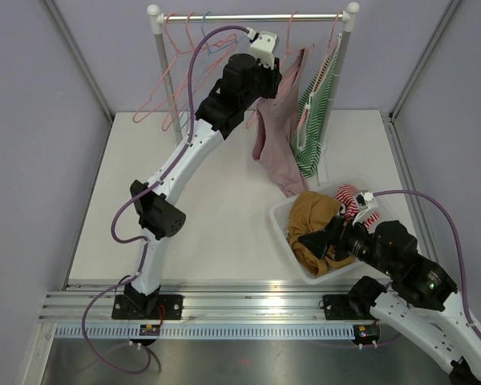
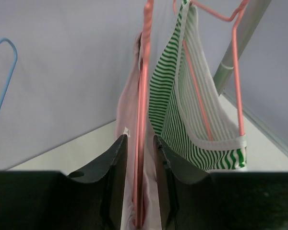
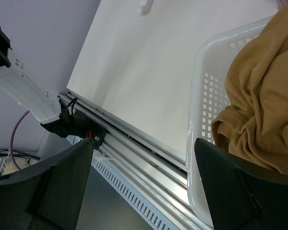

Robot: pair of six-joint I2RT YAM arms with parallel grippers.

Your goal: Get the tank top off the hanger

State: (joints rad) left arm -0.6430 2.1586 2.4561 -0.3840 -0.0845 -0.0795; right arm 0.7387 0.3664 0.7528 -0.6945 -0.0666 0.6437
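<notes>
Straddling the hanger (image 2: 143, 72) and pink tank top (image 2: 127, 108), your left jaws stand narrow, top centre under the rail (image 1: 252, 16); you cannot tell whether they pinch. Your right jaws gape empty over the basket (image 3: 198, 91), lower right.

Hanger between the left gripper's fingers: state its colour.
The hanger is pink; the left wrist view shows it best.

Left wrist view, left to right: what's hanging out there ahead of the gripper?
Blue hanger → pink top on its pink hanger → green-striped tank top → rack post.
</notes>
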